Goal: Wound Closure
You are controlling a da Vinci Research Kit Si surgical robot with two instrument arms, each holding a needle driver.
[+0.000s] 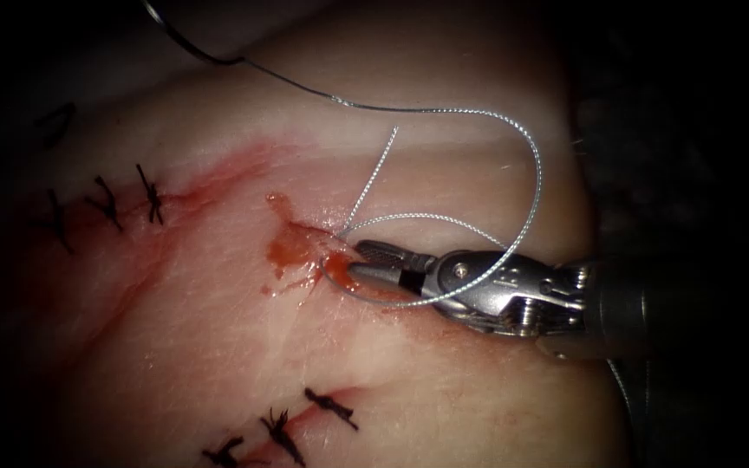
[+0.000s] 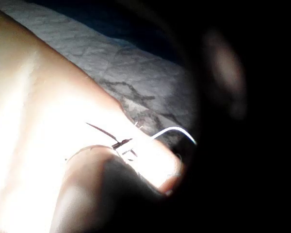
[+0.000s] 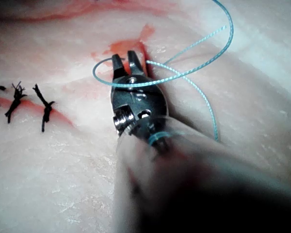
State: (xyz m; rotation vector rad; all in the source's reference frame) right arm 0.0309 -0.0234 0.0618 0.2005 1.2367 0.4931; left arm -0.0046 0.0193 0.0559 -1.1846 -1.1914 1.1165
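Silvery twisted thread (image 1: 526, 147) loops in a wide curl over the pale pink tissue (image 1: 218, 347) and wraps around the right arm's shiny metal tool (image 1: 366, 263). This tool has its jaws a little apart and holds nothing; its tips sit at the small cut (image 1: 327, 260), right by the wet red fluid (image 1: 292, 250). The thin dark curved needle (image 1: 175, 30) lies far up on the left, out of the tissue. Black knotted stitches (image 1: 149, 195) sit further left of the cut.
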